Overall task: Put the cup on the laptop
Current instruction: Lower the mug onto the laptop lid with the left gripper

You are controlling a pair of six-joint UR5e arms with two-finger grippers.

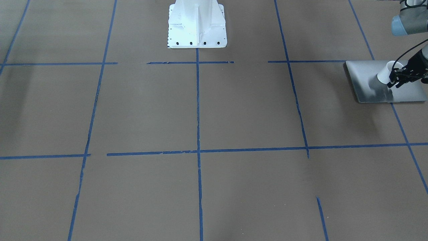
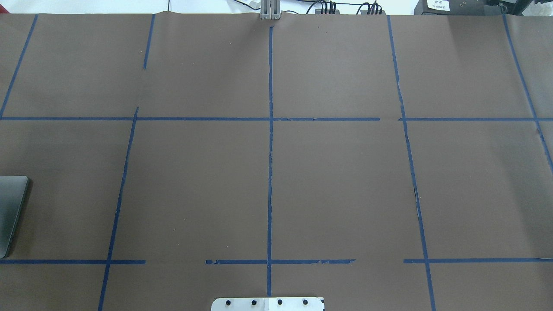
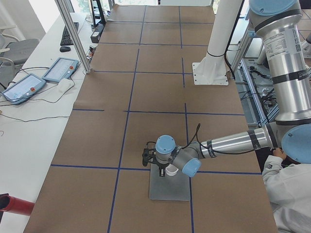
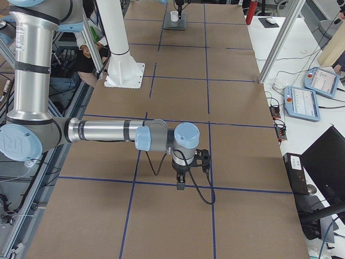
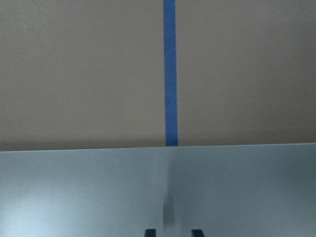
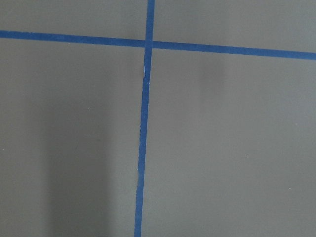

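The white cup (image 1: 384, 73) stands over the silver-grey laptop (image 1: 364, 75) at the table's end on my left. My left gripper (image 1: 394, 84) comes down on the cup's rim from above, its fingers opening at the cup's side wall. I cannot tell whether the cup's base touches the lid. The exterior left view shows the cup (image 3: 171, 170) under the gripper (image 3: 163, 172). The left wrist view shows the lid (image 5: 98, 192), two dark fingertips (image 5: 149, 232) and brown table with a blue tape line. My right gripper (image 4: 180, 186) points down over bare table; I cannot tell whether it is open.
The white robot pedestal (image 1: 197, 26) stands mid-table at the robot's edge. Blue tape lines (image 2: 270, 151) grid the brown table. The laptop's edge (image 2: 11, 207) shows at the overhead view's left border. An operator (image 3: 291, 194) sits beside the table near my left arm.
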